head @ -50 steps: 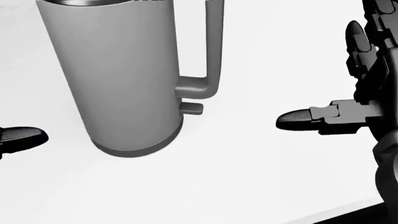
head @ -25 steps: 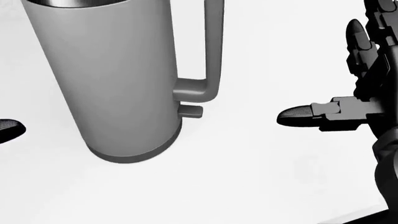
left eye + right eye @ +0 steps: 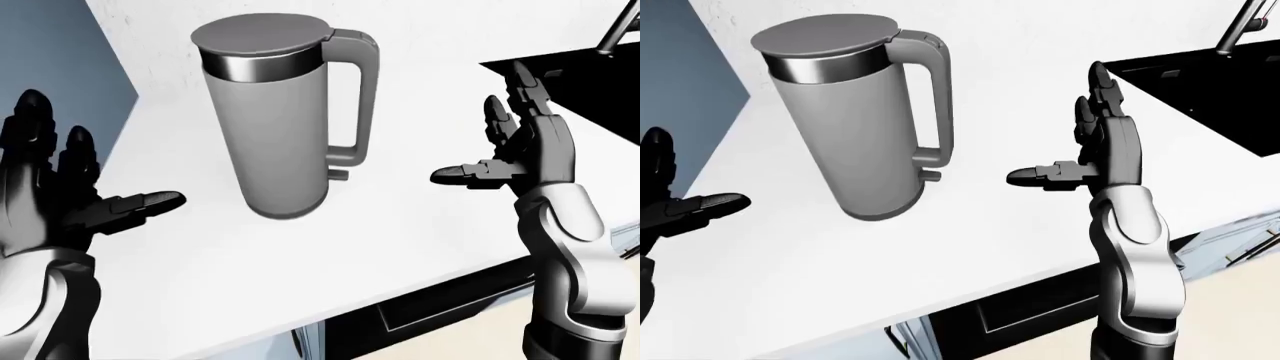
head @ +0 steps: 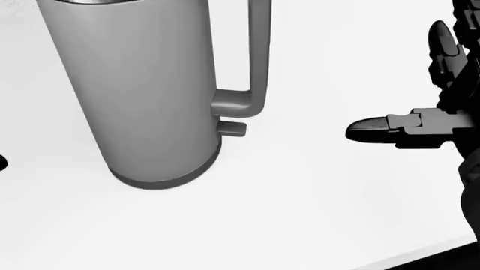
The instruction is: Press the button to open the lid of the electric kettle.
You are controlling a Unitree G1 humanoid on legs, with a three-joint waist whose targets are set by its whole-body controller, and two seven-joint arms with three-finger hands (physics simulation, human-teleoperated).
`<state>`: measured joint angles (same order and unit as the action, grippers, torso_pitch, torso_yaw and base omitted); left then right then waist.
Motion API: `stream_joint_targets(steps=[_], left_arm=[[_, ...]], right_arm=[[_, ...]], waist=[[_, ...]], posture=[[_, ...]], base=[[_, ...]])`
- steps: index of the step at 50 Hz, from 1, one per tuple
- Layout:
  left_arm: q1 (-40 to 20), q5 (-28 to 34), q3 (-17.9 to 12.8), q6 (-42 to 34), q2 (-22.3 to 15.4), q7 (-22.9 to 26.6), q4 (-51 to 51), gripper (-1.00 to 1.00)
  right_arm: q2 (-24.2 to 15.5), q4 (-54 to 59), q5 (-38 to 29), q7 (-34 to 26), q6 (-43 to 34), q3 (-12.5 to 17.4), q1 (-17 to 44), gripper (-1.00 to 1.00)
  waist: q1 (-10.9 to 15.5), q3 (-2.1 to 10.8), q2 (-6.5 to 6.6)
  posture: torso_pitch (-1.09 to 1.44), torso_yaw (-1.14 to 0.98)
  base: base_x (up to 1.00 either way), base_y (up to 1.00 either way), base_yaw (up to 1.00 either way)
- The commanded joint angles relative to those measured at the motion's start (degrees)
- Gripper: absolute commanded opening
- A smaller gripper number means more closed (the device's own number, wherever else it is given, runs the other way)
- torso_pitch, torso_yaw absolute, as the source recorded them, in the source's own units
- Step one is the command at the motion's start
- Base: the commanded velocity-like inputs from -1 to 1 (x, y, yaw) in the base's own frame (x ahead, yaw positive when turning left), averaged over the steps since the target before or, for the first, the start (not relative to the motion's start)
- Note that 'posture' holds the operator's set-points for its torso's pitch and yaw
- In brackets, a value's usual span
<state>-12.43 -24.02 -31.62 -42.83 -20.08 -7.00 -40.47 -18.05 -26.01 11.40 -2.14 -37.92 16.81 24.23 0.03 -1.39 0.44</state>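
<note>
A grey electric kettle [image 3: 272, 127] stands upright on the white counter [image 3: 400, 225], lid [image 3: 262, 35] closed, handle [image 3: 362, 97] facing right. A small tab [image 4: 232, 129] sticks out at the handle's foot. My left hand [image 3: 75, 191] is open, left of the kettle and apart from it. My right hand [image 3: 505, 146] is open, right of the handle, thumb pointing at the kettle across a gap. It also shows at the right edge of the head view [image 4: 420, 107].
A black sink [image 3: 1210, 90] with a faucet [image 3: 1240, 26] lies at the top right. The counter's edge [image 3: 430, 289] runs below my hands, with dark cabinet fronts under it. A blue wall [image 3: 50, 60] is at the top left.
In the head view the right hand has drifted slightly right, and the left fingertip has slid out at the left edge. The picture shifted a little, so the camera moved.
</note>
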Motion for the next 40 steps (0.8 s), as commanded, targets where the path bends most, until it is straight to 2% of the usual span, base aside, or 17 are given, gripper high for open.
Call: stream_joint_targets(steps=[1,7,15,32,37,40], left_arm=[[-1.13,-0.39,-0.57,1.32,-1.01,-0.26,-1.8,1.0],[-1.38,-0.7,-0.12,0.5,-1.24,-0.44,-2.07,1.0],[-1.49,-0.84,-0.09,0.05,-1.3,-0.47,-2.54,1.0],[-1.52,-0.61,0.17,-0.15,-1.11,-0.16,-2.53,1.0],[-1.72,-0.62,0.44,-0.28,-1.22,0.09,-2.81,1.0],[-2.02,-0.54,0.76,-0.44,-1.34,0.41,-2.95,1.0]], right_arm=[[-0.76,-1.87,0.13,0.12,1.79,0.55,1.6,1.0],[-0.96,-1.9,0.4,0.13,1.72,0.58,1.83,1.0],[-0.96,-2.35,0.62,0.06,1.54,0.58,1.67,1.0],[-0.85,-2.29,0.61,0.17,1.48,0.56,1.76,1.0],[-1.04,-1.95,0.06,0.36,1.56,0.34,2.01,1.0],[-1.22,-2.14,-0.16,0.32,1.19,0.27,2.3,1.0]], waist=[[0.0,1.49,0.08],[0.01,3.5,0.12],[0.07,6.87,0.15],[0.43,15.85,0.27],[0.64,17.72,0.23],[0.75,18.31,0.19]], posture=[[-0.05,0.0],[-0.11,0.0],[-0.19,0.0],[-0.36,0.0],[-0.41,0.0],[-0.41,0.0]], base=[[0.0,0.0,0.0],[0.0,0.0,0.0],[0.0,0.0,0.0],[0.0,0.0,0.0],[0.0,0.0,0.0],[0.0,0.0,0.0]])
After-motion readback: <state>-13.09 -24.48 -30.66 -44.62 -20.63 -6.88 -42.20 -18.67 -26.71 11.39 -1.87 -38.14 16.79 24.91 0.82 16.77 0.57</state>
